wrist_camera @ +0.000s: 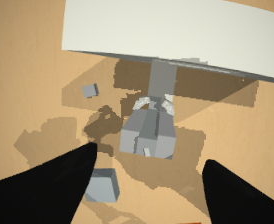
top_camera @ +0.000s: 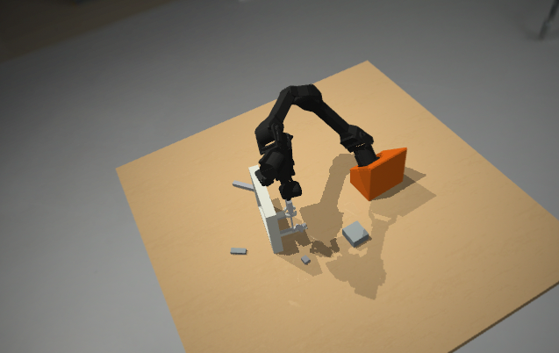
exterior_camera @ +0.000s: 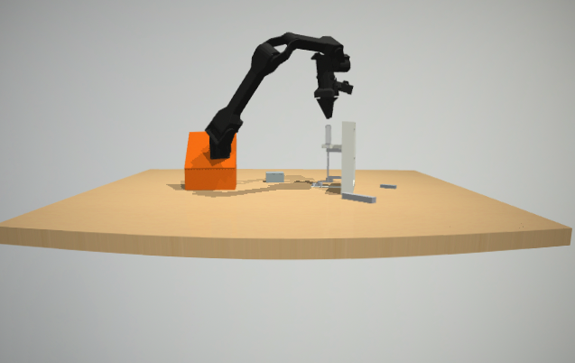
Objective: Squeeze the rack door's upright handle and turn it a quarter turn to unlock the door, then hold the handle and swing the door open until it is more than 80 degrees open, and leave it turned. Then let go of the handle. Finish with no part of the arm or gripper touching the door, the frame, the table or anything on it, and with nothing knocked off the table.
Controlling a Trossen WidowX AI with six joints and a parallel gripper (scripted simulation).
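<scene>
The wooden surface (top_camera: 211, 281) (exterior_camera: 281, 217) is seen below the tool (exterior_camera: 327, 118) (wrist_camera: 150, 152), with the orange base block (top_camera: 384, 176) (exterior_camera: 210, 178) standing well off to one side of it. The pale door and frame (top_camera: 264, 198) (exterior_camera: 347, 153) (wrist_camera: 173, 30) are set upright just beside and below the tool. The upright handle (top_camera: 290, 207) (exterior_camera: 328, 134) (wrist_camera: 148, 135) is placed just beneath the fingertips, ungripped (a small gap can be seen), and the fingers are held apart. Lower than the tool, a grey-blue block (top_camera: 354, 234) (exterior_camera: 274, 177) (wrist_camera: 103, 185) is seen.
</scene>
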